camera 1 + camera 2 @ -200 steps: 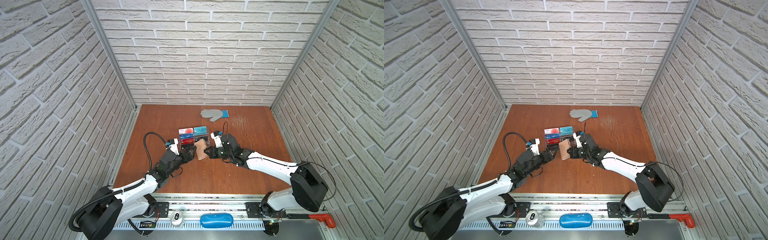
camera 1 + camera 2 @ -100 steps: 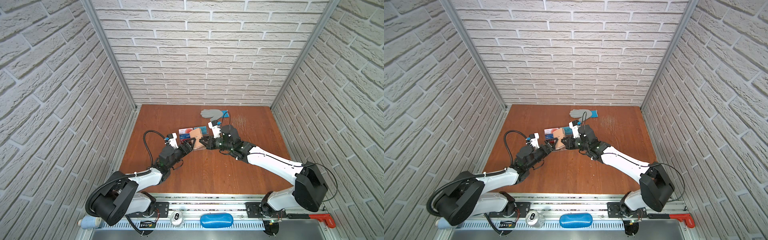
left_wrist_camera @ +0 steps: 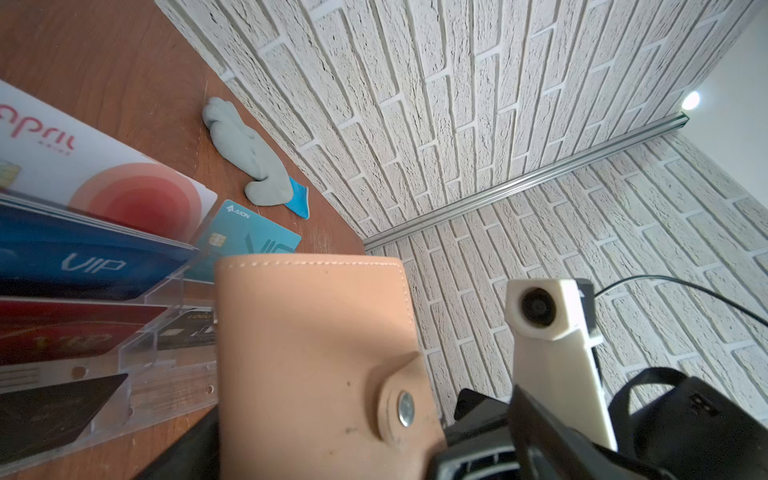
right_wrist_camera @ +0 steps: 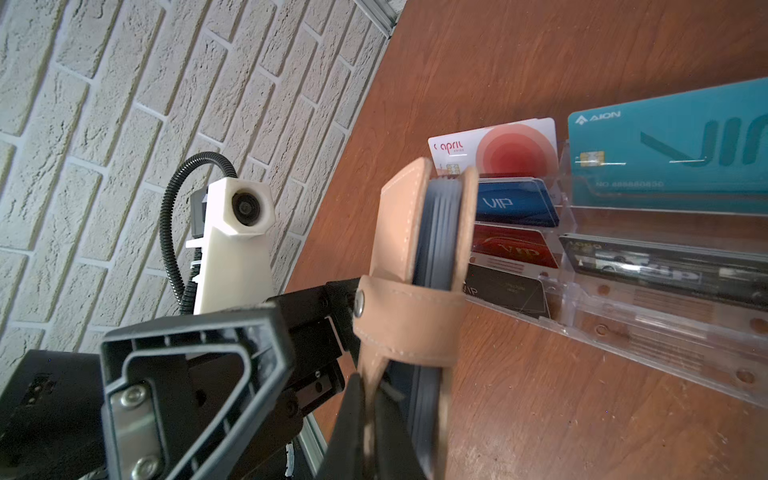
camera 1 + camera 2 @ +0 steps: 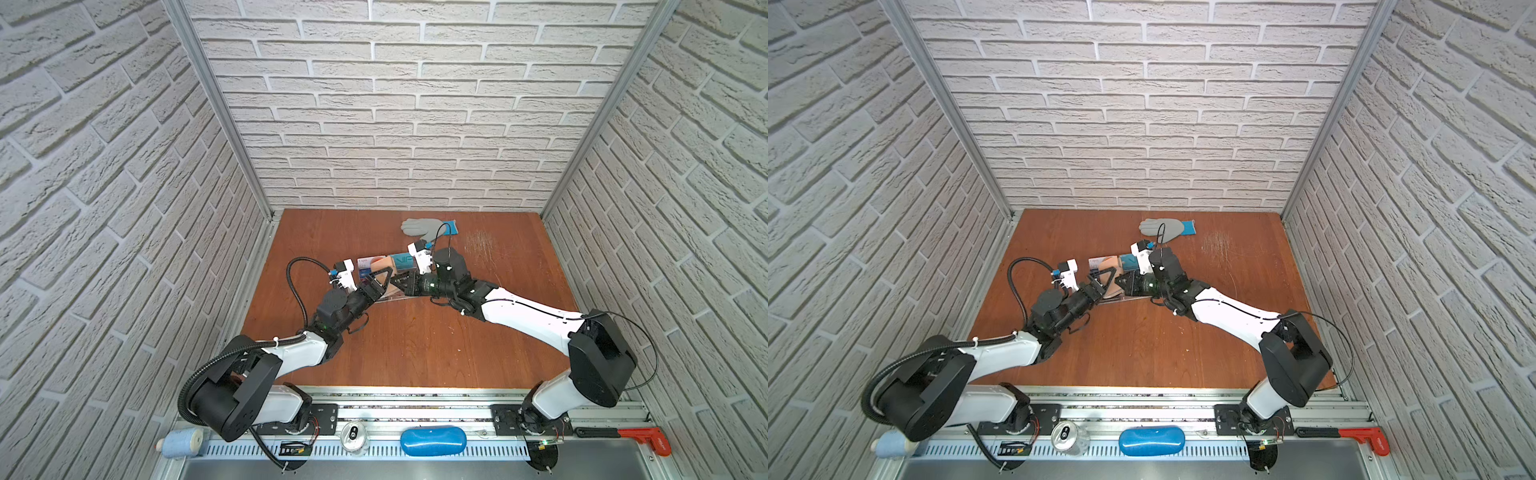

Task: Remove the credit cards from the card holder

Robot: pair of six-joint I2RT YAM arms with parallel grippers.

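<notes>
Right gripper (image 5: 398, 285) is clamped on the card holder (image 3: 316, 365), held upright just beside the clear stand (image 4: 648, 332). Left gripper (image 5: 383, 279) is wide open by the snapped strap (image 4: 401, 322). Best move: pinch the strap tip and peel it off while the right grips firm.

the white plastic card with a red circle (image 4: 498, 145) reads "april". the dark blue plastic card (image 4: 515, 203) and the red plastic card (image 4: 515, 249) read "vip". the teal plastic card (image 4: 665, 149) shows "aion" and "vip"; its number line is blurred.
</notes>
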